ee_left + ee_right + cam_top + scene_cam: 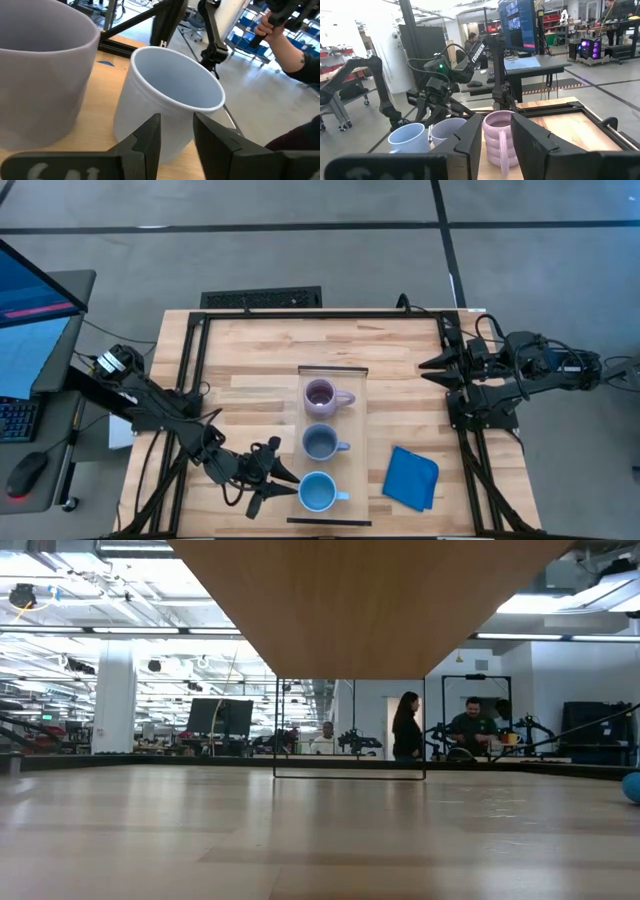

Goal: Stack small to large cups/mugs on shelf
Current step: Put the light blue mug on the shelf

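Fingers (147,137) of the left gripper (283,484) stand narrowly parted, empty, with the light blue mug (318,493) just ahead of their tips on the shelf (355,395) (grey-blue (320,443) and purple (321,395) mugs lined up beyond). Right gripper (428,369) waits well apart, fingers slightly open.

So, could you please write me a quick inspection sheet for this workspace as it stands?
Surface: planked wooden table; light-wood shelf board lies mid-table.
Job's things: three mugs in a row on the board, unstacked: purple mug farthest, grey-blue mug in the middle, light blue mug nearest.
Clutter: blue cloth on the table beside the board.
Grippers: left gripper open at the light blue mug's rim; right gripper open, parked at the table's right edge.
Cables: dark cables trail along the left arm.
Surroundings: monitor, keyboard, mouse at left; people at benches behind.
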Controlling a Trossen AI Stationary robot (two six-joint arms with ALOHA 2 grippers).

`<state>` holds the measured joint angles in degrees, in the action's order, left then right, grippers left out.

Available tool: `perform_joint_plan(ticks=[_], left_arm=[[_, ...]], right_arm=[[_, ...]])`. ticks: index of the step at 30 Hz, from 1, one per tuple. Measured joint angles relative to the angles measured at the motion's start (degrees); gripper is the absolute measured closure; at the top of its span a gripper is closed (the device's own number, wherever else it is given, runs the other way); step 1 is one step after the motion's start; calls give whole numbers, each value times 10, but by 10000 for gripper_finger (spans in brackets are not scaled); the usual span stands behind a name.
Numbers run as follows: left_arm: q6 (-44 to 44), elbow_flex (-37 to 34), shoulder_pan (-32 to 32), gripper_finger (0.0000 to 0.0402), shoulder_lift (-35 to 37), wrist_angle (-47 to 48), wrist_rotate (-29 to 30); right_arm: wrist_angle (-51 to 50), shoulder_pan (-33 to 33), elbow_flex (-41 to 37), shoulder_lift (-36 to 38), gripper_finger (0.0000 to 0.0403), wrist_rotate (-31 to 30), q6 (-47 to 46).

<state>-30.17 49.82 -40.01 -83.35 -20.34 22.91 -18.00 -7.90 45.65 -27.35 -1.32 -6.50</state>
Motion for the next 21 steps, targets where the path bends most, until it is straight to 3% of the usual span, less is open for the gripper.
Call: perform_joint_plan(ticks=[8, 21], left_arm=[[-10, 0, 0, 297, 0, -4, -32], [-11, 0, 13, 297, -11, -13, -34]], right_arm=[[0, 0, 0, 0, 276, 0, 0], [0, 0, 0, 0, 276, 0, 0]])
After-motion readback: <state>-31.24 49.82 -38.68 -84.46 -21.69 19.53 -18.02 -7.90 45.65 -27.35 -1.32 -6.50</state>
